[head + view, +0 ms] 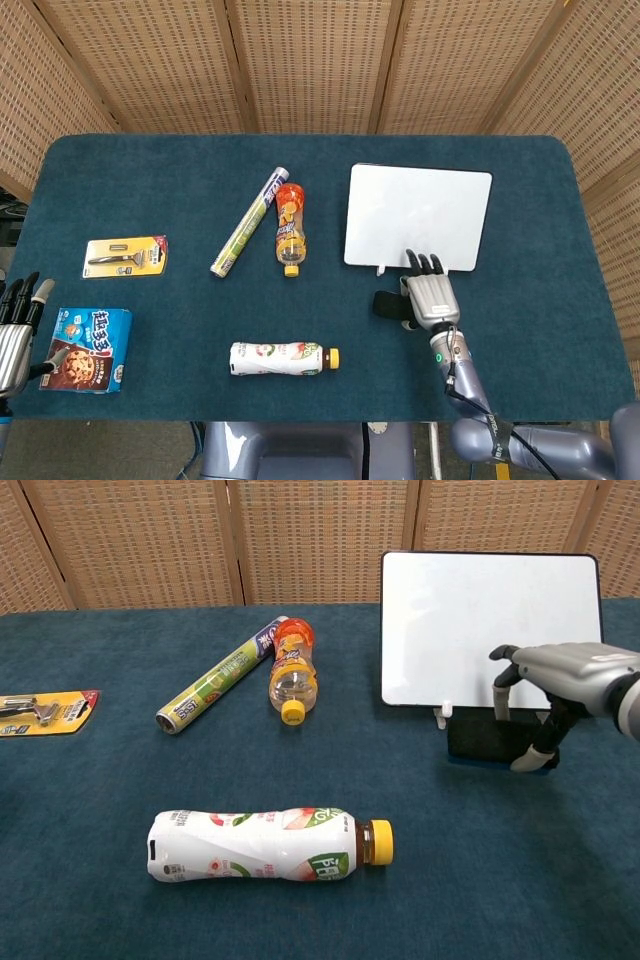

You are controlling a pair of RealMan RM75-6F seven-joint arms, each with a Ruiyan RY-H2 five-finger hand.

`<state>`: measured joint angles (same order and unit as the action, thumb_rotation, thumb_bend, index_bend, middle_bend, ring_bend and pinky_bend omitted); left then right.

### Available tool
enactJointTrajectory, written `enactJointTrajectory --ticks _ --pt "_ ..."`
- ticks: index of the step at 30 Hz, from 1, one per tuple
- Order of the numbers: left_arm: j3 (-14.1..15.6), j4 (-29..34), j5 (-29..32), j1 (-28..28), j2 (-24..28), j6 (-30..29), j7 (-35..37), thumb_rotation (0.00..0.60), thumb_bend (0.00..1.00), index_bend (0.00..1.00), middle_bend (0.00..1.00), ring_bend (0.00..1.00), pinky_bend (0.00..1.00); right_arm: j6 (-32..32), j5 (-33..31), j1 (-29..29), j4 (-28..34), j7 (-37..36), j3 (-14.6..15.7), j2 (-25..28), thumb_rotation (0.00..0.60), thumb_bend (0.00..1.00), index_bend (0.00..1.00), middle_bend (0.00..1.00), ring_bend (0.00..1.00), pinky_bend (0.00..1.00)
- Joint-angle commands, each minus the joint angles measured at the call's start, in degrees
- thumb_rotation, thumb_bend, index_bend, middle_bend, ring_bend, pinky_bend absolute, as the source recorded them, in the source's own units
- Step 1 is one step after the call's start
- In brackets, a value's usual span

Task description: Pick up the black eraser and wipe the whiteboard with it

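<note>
My right hand (560, 685) grips the black eraser (487, 742) from above, fingers curled down around it, just in front of the propped whiteboard (480, 620); it seems lifted off the cloth (hard to judge). My left hand (15, 335) rests open beside the table edge.

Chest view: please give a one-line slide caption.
Right robot hand holds the black eraser just before the upright whiteboard.

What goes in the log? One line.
phase: lift | right hand: holds black eraser | whiteboard: unwiped | left hand: idle
</note>
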<state>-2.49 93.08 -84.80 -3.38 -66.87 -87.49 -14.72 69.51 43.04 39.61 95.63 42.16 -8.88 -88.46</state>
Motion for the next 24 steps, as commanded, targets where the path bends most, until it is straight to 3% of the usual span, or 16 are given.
enactJointTrajectory --ticks 1,12,24 --pt "0.0 0.0 0.0 0.0 0.0 0.0 0.0 0.600 0.04 0.00 0.00 0.00 0.00 1.4 1.2 -0.6 1.6 -0.6 -0.7 1.5 0.600 0.13 0.52 0.02 0.00 0.00" --pt "0.1 0.2 0.2 -0.1 0.0 0.5 0.3 0.600 0.04 0.00 0.00 0.00 0.00 4.2 5.9 -2.9 -0.4 -8.4 -3.6 3.0 0.600 0.13 0.52 0.02 0.00 0.00" --pt "0.2 0.3 0.2 -0.3 0.0 0.8 0.6 0.600 0.04 0.00 0.00 0.00 0.00 6.7 12.8 -3.2 -17.3 -21.2 -7.5 -4.7 0.600 0.13 0.53 0.02 0.00 0.00"
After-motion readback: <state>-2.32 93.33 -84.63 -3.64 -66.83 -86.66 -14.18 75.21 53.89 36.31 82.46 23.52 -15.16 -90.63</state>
